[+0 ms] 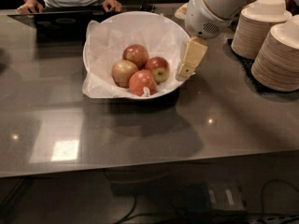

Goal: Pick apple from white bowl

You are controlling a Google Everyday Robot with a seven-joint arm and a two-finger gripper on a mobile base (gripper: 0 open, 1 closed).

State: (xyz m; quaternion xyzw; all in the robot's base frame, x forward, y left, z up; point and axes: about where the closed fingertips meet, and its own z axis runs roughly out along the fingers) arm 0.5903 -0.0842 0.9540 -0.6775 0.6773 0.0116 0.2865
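The white bowl (100,41), wide and lined with crumpled white paper, stands at the middle back of the grey counter. Several apples lie in it. The dark red apple (159,68) with a yellow-green patch is on the right side of the pile. A red apple (136,55) lies behind it, a pale tan apple (123,73) to the left, and an orange-red apple (141,82) in front. My gripper (183,73) hangs from the white arm at the bowl's right rim, pointing down, just right of the dark red apple and not touching it.
Two tall stacks of beige paper bowls (260,29) (280,57) stand on a dark mat at the right. A dark laptop (60,22) sits at the back left, with a person's hands (112,4) behind it. The counter's front edge (149,164) runs below.
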